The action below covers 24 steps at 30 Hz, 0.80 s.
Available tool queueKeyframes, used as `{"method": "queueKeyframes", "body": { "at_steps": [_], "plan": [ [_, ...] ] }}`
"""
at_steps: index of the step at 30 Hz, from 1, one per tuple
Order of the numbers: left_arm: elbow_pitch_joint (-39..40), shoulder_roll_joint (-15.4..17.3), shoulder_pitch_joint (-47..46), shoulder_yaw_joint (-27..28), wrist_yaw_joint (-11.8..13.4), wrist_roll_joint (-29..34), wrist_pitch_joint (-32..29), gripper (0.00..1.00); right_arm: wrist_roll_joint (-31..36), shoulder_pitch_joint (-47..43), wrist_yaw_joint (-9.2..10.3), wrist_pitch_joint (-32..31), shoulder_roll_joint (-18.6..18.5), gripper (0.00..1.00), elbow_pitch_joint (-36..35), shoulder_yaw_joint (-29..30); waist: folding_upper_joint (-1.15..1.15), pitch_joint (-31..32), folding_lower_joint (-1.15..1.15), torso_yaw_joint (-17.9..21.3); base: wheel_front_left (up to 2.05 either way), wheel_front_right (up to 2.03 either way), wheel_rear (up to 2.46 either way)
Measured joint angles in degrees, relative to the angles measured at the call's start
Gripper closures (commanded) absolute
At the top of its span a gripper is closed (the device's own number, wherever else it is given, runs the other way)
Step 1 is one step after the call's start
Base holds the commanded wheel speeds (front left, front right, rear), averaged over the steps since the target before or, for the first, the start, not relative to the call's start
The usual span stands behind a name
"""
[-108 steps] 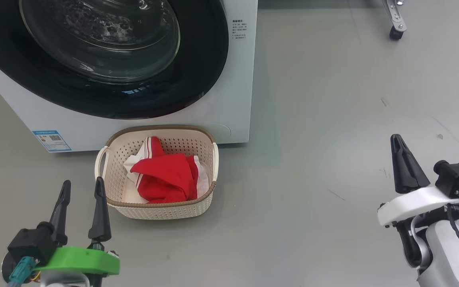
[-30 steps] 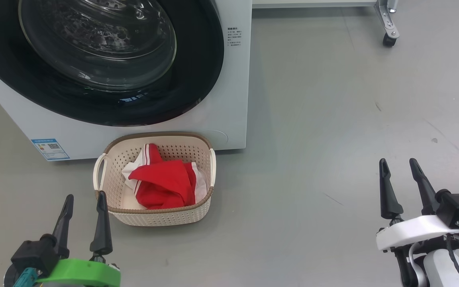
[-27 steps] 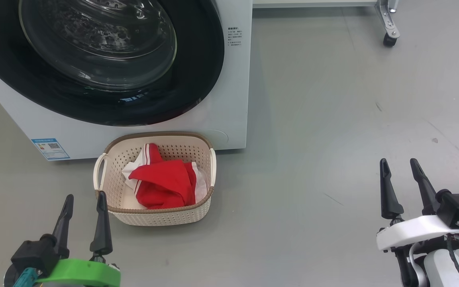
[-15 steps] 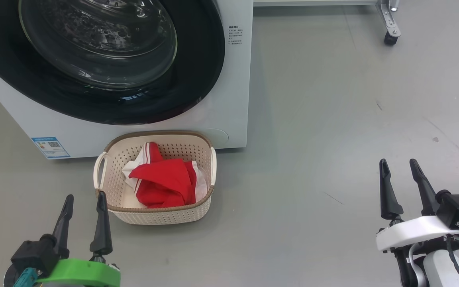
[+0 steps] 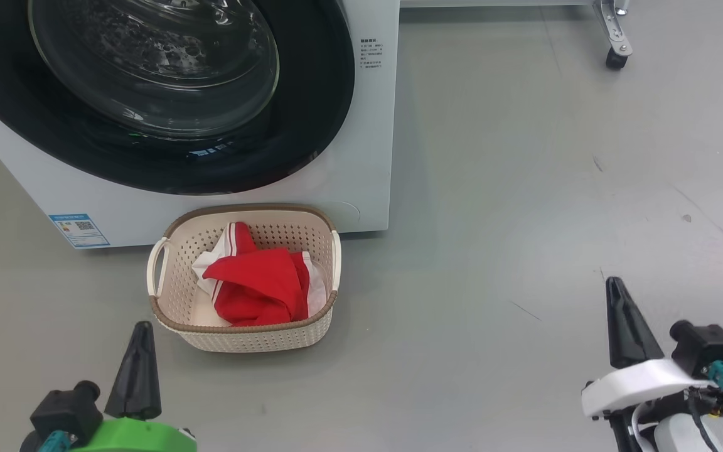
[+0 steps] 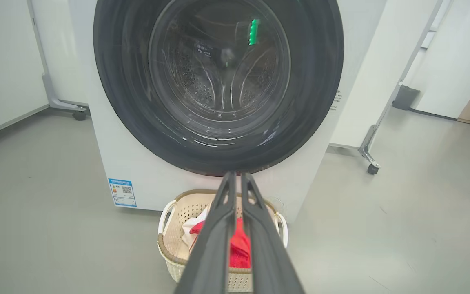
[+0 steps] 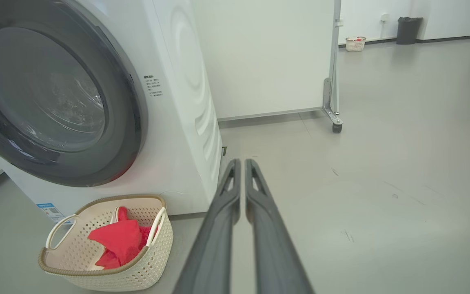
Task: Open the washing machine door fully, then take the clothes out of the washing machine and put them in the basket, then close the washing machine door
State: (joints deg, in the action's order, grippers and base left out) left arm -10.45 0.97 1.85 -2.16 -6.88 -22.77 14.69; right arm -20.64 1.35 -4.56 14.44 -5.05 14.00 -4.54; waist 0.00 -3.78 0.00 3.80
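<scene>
Head view: we see left gripper (image 5: pixel 142 326) lower left & right gripper (image 5: pixel 614 282) lower right, both pinched shut, empty, red clothes (image 5: pixel 255 292) in basket (image 5: pixel 245 339) left of centre; left wrist: washing machine door (image 6: pixel 120 81) closed, upper centre; right wrist: basket w/ clothes lower left.

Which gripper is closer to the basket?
The left gripper, on the green mount, near a front corner of the basket; the right gripper, on the white mount, is far off.

door (image 5: pixel 154 75) glossy rim, glass centre; basket (image 5: pixel 245 329) matt plastic; clothes (image 5: pixel 255 289) soft cloth
</scene>
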Motion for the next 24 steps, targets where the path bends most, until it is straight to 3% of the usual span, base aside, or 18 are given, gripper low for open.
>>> {"method": "queueKeyframes", "body": {
  "at_steps": [9,24],
  "plan": [
    [-0.12,-0.07,0.54,-0.58,0.01,-3.70,-0.37,1.00,-3.44,-0.65,-0.01,-1.13,0.31,1.00,0.60,0.87,0.00,0.23,0.00,-0.24,0.00,0.00,0.00],
    [-0.15,-0.02,0.52,-0.01,0.01,-16.00,-3.26,1.00,-16.02,-0.45,-0.23,-4.86,0.75,1.00,1.18,2.77,0.00,0.84,0.00,-0.89,0.00,0.00,0.00]
  ]
}}
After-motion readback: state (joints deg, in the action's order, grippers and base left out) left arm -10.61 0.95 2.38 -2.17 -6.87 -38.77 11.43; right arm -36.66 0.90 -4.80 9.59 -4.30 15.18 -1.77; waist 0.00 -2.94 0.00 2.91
